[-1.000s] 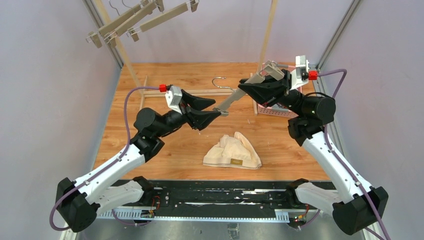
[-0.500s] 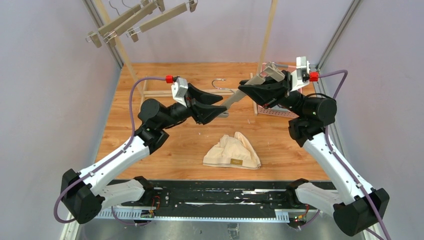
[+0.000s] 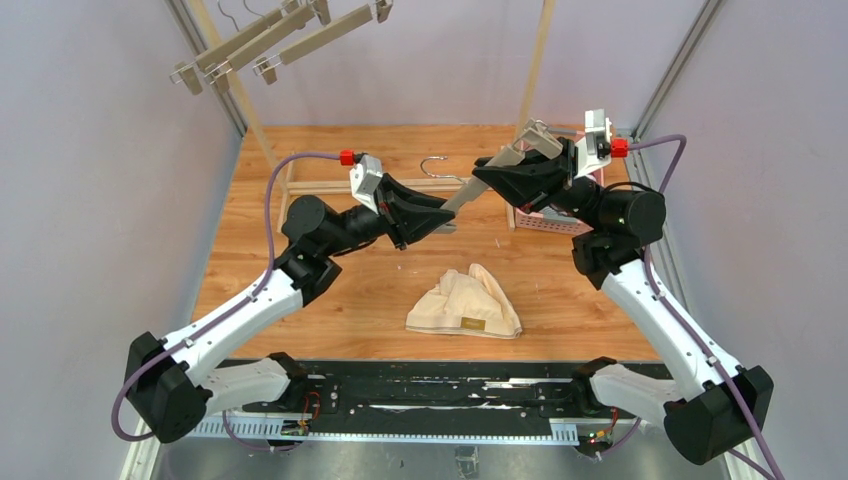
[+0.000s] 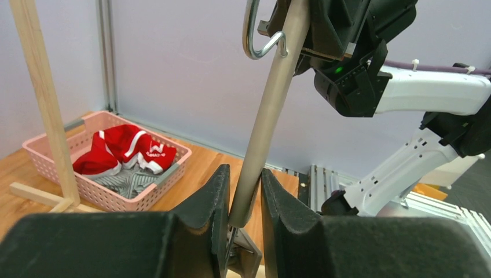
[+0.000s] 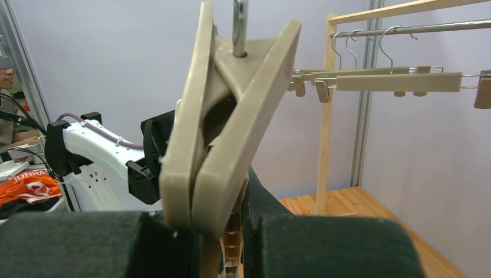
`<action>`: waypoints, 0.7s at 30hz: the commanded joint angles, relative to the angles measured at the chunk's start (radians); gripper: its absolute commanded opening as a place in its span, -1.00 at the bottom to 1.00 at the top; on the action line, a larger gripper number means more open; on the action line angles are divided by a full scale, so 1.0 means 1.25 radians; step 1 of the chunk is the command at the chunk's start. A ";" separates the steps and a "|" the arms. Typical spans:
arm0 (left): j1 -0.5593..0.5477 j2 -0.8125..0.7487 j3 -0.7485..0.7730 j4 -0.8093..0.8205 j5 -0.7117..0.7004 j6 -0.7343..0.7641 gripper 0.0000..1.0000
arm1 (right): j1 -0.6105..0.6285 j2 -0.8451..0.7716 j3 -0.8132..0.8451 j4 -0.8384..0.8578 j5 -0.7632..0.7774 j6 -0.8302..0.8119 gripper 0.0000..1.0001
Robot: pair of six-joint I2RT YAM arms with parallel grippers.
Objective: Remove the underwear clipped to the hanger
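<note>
Left gripper (image 4: 243,194) has narrowed onto the hanger (image 4: 270,104), seemingly clenching it; right gripper (image 5: 223,229) grasps its other end.

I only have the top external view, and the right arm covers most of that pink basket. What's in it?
Observer: The left wrist view shows red briefs and grey striped briefs inside the pink basket.
Operator: Is the right gripper really holding the hanger?
Observer: Yes. Its own camera shows the right gripper shut on the hanger at its end clip, and no cloth shows in that clip.
Operator: And the left one?
Observer: The left gripper has its fingers close on either side of the hanger's bar. I cannot confirm a firm pinch.
</note>
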 commanded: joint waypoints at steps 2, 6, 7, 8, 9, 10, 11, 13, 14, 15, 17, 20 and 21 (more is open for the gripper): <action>-0.018 0.028 0.025 0.020 0.027 -0.007 -0.60 | 0.015 -0.003 0.022 0.054 0.020 -0.001 -0.99; -0.022 0.032 0.013 0.028 0.010 -0.007 -1.00 | 0.015 -0.003 0.020 0.054 0.021 0.001 -0.99; -0.022 0.030 0.009 0.038 0.010 -0.009 -1.00 | 0.016 -0.004 0.020 0.054 0.020 0.002 -0.99; -0.022 0.029 0.007 0.046 0.011 -0.011 -1.00 | 0.016 -0.005 0.019 0.054 0.018 0.002 -0.99; -0.023 0.025 0.006 0.054 0.010 -0.013 -1.00 | 0.016 -0.007 0.016 0.054 0.016 0.002 -0.99; -0.023 0.019 0.006 0.057 0.007 -0.015 -1.00 | 0.016 -0.007 0.013 0.053 0.014 0.000 -0.99; -0.023 0.012 0.006 0.058 0.003 -0.016 -1.00 | 0.016 -0.011 0.011 0.049 0.013 -0.005 -0.99; -0.023 -0.009 0.009 0.058 -0.002 -0.022 -1.00 | 0.016 -0.017 0.007 0.022 0.014 -0.024 -0.86; -0.023 -0.019 0.010 0.058 -0.004 -0.027 -1.00 | 0.016 -0.022 0.005 0.006 0.014 -0.037 -0.54; -0.023 -0.032 0.012 0.056 -0.007 -0.034 -1.00 | 0.017 -0.026 0.001 -0.004 0.015 -0.046 -0.20; -0.023 -0.054 0.025 0.017 -0.023 -0.032 -1.00 | 0.018 -0.030 -0.011 -0.009 0.018 -0.055 0.28; -0.023 -0.079 0.050 -0.073 -0.052 0.003 -1.00 | 0.018 -0.034 -0.022 -0.013 0.020 -0.061 0.34; -0.023 -0.086 0.051 -0.087 -0.062 0.009 -1.00 | 0.018 -0.033 -0.021 -0.020 0.020 -0.064 0.35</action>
